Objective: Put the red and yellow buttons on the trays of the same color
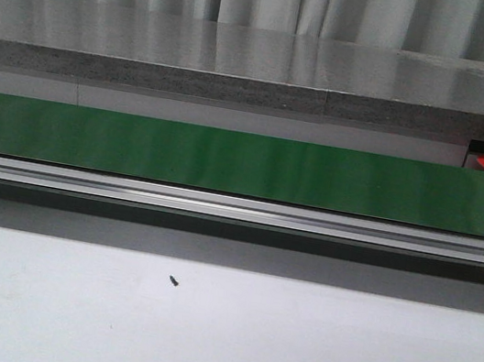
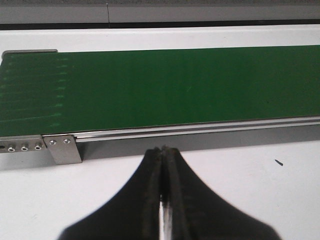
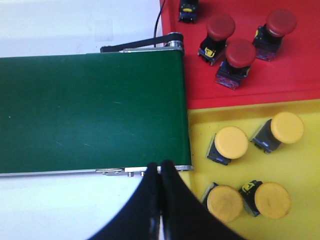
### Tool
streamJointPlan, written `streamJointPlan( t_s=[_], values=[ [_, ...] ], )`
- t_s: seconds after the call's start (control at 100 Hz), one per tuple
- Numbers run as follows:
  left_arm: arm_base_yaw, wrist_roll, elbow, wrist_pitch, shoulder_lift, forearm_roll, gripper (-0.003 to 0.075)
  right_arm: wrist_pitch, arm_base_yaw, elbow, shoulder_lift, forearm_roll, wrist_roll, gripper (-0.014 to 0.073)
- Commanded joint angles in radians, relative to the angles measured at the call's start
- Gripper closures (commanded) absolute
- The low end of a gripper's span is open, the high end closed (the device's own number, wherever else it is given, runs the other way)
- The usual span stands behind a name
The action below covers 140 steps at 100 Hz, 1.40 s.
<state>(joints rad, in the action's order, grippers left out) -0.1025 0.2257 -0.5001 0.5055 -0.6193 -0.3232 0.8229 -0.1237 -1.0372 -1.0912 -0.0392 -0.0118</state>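
Four red buttons [image 3: 240, 53] on red tray [image 3: 295, 85], four yellow buttons [image 3: 231, 142] on yellow tray [image 3: 300, 165]; both tools closed, empty.

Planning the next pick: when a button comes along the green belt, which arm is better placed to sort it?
Right. Its shut gripper hangs at the belt end beside the red tray and yellow tray.

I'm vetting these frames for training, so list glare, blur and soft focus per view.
Front view: the belt shows soft vertical sheen bands, the grey ledge behind mirrors the curtain, and the image is slightly soft. Left wrist view: faint light streaks at the belt's end, left gripper near the lens and blurred. Right wrist view: buttons fairly sharp, right gripper blurred.
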Motion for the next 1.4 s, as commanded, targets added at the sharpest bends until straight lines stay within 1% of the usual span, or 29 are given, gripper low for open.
streamJointPlan(
  t_s=[0.0, 0.19, 0.29, 0.42, 0.61, 0.86, 1.0, 1.07, 1.24, 1.39],
  values=[
    [-0.008, -0.003, -0.028, -0.066, 0.002, -0.02, 0.074, -0.117, 0.001, 0.043, 0.103, -0.001, 0.012, 0.066],
    [-0.008, -0.003, -0.028, -0.066, 0.002, -0.02, 0.074, -0.225, 0.0, 0.174, 0.247, 0.046, 0.012, 0.066],
    [-0.008, -0.003, -0.028, -0.066, 0.002, -0.02, 0.074, -0.241, 0.0, 0.233, 0.314, 0.05, 0.012, 0.066],
    [-0.008, -0.003, -0.028, -0.066, 0.002, -0.02, 0.074, -0.286, 0.0, 0.299, 0.405, 0.039, 0.012, 0.066],
    [-0.008, -0.003, -0.028, -0.066, 0.002, -0.02, 0.074, -0.405, 0.0, 0.399, 0.521, 0.008, 0.012, 0.066],
    [-0.008, -0.003, -0.028, -0.066, 0.002, -0.02, 0.074, -0.45, 0.001, 0.513, 0.653, -0.009, 0.012, 0.066],
    [-0.008, -0.003, -0.028, -0.066, 0.002, -0.02, 0.074, -0.475, 0.006, 0.573, 0.685, -0.011, 0.012, 0.066],
    [-0.008, -0.003, -0.028, -0.066, 0.002, -0.02, 0.074, -0.532, 0.027, 0.613, 0.703, -0.011, 0.012, 0.066],
    [-0.008, -0.003, -0.028, -0.066, 0.002, -0.02, 0.074, -0.758, 0.081, 0.714, 0.747, -0.012, 0.012, 0.066],
    [-0.008, -0.003, -0.028, -0.066, 0.002, -0.02, 0.074, -0.842, 0.089, 0.762, 0.75, -0.004, 0.012, 0.066]
  ],
)
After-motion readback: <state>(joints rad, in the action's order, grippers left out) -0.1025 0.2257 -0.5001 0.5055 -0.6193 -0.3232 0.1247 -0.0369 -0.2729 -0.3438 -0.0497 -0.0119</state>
